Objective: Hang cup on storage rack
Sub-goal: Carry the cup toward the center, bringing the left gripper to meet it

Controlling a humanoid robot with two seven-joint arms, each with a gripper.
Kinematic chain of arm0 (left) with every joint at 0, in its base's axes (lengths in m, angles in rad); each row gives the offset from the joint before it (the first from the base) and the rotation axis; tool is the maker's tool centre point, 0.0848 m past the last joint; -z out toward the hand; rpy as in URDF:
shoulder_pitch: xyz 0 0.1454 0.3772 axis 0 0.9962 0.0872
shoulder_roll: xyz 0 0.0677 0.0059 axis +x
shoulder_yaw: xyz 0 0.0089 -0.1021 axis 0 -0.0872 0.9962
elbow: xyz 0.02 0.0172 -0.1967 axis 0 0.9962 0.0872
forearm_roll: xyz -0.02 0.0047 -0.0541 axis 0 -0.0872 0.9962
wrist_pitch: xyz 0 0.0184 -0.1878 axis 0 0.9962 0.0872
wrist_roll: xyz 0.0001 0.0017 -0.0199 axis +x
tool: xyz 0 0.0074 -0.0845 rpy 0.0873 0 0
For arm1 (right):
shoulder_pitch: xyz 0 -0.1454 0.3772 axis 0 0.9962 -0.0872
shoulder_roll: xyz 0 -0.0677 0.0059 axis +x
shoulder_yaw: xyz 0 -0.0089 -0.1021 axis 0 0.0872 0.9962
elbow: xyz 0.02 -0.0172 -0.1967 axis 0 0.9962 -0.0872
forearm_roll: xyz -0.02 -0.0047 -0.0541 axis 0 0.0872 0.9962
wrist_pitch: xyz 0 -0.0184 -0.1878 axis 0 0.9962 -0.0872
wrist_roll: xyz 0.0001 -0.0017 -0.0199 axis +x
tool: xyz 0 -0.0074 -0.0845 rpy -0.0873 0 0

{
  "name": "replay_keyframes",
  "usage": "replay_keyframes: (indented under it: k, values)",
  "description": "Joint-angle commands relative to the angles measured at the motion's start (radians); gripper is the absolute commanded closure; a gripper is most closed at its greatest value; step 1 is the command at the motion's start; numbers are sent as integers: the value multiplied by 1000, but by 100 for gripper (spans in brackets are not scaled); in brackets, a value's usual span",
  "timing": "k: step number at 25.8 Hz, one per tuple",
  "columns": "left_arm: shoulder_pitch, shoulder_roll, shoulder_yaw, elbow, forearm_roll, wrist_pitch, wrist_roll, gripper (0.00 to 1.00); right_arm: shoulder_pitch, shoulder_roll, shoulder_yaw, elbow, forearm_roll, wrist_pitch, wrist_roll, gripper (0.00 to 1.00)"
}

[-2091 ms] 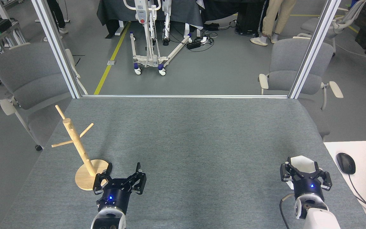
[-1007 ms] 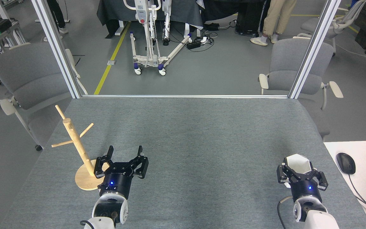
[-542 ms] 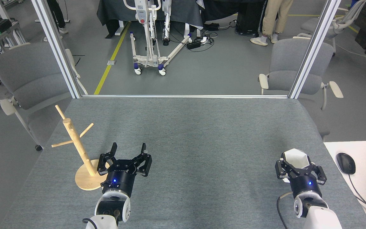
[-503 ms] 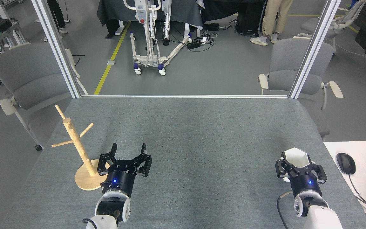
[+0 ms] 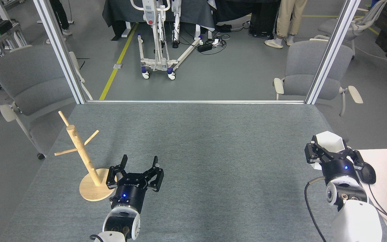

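Cup [image 5: 329,142] is held tight in the right gripper [image 5: 331,155], at the table's [image 5: 207,141] right edge. Left gripper [image 5: 139,168] is spread wide, beside the storage rack [image 5: 81,154].

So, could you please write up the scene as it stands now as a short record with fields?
cup: white faceted cup, held in the right gripper, lifted near the table's right edge
right gripper: shut on the cup
left gripper: left gripper open, empty, just right of the rack's base
storage rack: wooden storage rack upright at the table's left side, all pegs bare
table: grey cloth-covered table
task state: cup not yet hung
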Motion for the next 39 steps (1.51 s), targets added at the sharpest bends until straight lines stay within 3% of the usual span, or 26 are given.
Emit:
replay_keyframes:
  k: [1, 5, 14, 22, 28, 36, 39]
  values:
    - [9, 2, -17, 0, -4, 0, 3, 1, 1, 17, -6, -147, -4, -1, 170, 100]
    - [42, 9, -92, -4, -5, 0, 6, 1, 1, 40, -16, -269, -19, -6, 299, 100]
    - [73, 28, -313, -40, -16, -8, 12, 1, -22, 48, 33, -440, -28, -9, 630, 100]
    - [3, 28, -407, -37, -30, -25, 1, 1, -70, 76, 99, -492, -28, 2, 750, 100]
    - [-45, 19, -410, -35, -30, -129, -3, 1, -102, 114, 200, -502, -21, 97, 756, 100]
    - [-192, -9, -486, 62, -19, -154, -69, 1, -110, 159, 307, -502, 12, 157, 753, 100]
    - [-238, -11, -485, 74, -13, -241, -69, 1, -102, 185, 333, -502, 50, 184, 754, 100]
